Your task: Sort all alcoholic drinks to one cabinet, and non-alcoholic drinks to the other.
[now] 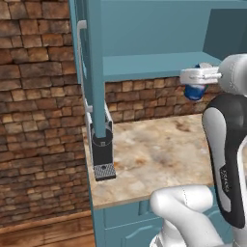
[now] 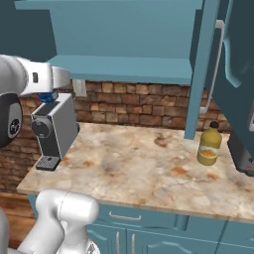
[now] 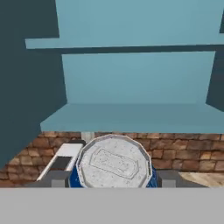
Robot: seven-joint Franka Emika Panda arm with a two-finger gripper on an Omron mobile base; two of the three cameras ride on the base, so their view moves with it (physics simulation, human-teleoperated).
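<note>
My gripper (image 1: 195, 85) is shut on the short blue soda can (image 1: 194, 91), one of the non-alcoholic drinks, and holds it upright in the air just below the front edge of the open cabinet's lower shelf (image 1: 154, 65). In the hand view the can's silver top (image 3: 114, 162) sits between the two fingertips (image 3: 57, 180), facing the camera. A bit of the can (image 2: 48, 97) peeks from under my forearm. The yellow-orange juice bottle (image 2: 210, 145) with a black cap stands on the counter at the right. The alcoholic drinks are out of view.
A grey coffee machine (image 2: 52, 129) stands at the counter's left end, to the left of the can. Open cabinet doors (image 1: 94, 67) (image 2: 201, 69) hang out over the marble counter (image 2: 134, 163). A brick wall backs the counter.
</note>
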